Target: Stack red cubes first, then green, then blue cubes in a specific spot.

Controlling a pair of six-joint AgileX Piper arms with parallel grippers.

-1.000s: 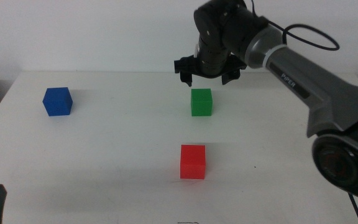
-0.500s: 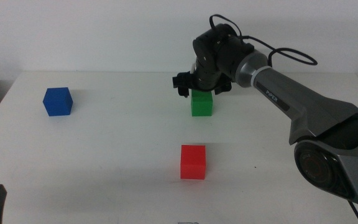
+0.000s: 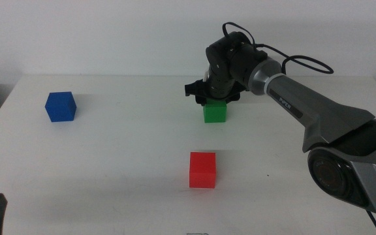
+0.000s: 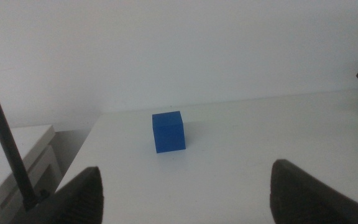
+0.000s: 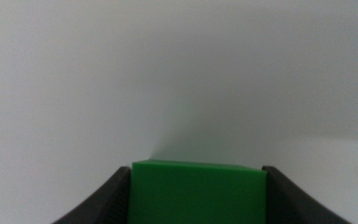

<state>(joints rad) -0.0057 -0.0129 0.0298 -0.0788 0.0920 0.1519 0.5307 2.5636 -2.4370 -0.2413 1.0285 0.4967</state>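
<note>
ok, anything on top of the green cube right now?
No cube on it. The right gripper straddles the green cube, one jaw against each side, hiding its top face in the middle view. Red cube and blue cube sit apart on the table.

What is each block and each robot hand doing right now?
green cube: on the table, between the right end effector's jaws.
red cube: alone on the table, nothing stacked on it.
blue cube: alone on the table, untouched.
right end effector: down around the green cube.
left end effector: open, waiting.
</note>
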